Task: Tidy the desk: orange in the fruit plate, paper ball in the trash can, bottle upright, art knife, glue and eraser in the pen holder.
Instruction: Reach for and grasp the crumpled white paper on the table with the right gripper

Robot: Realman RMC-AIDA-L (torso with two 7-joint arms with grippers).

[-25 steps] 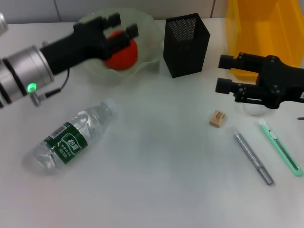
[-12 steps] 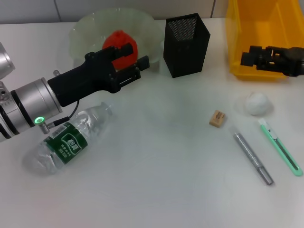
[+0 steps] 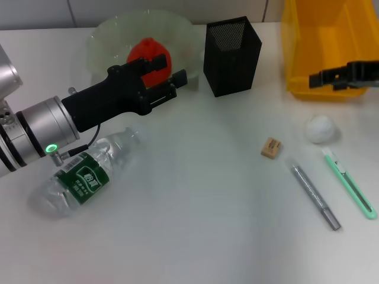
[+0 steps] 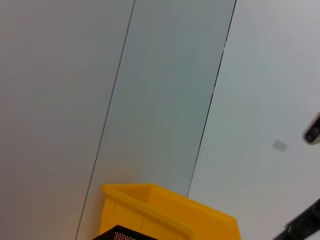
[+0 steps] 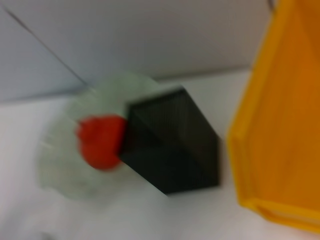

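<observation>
A clear, ribbed plastic bottle [image 3: 83,171] with a green label lies on its side on the white table [image 3: 195,219], below the black left gripper [image 3: 164,75], whose fingers are spread and empty, reaching in level from the left just in front of the translucent, wavy-rimmed fruit plate [image 3: 103,35] holding the round orange [image 3: 149,52]. Rightward stand a black mesh square pen holder [image 3: 232,55] and a yellow plastic bin [image 3: 323,41]; before them lie a tan eraser block [image 3: 271,148], a slim grey glue stick [image 3: 315,197], a crumpled white paper ball [image 3: 321,128] and a mint-green art knife [image 3: 349,183]. The right gripper [image 3: 349,76] hovers over the bin's front edge; I cannot tell its finger state.
</observation>
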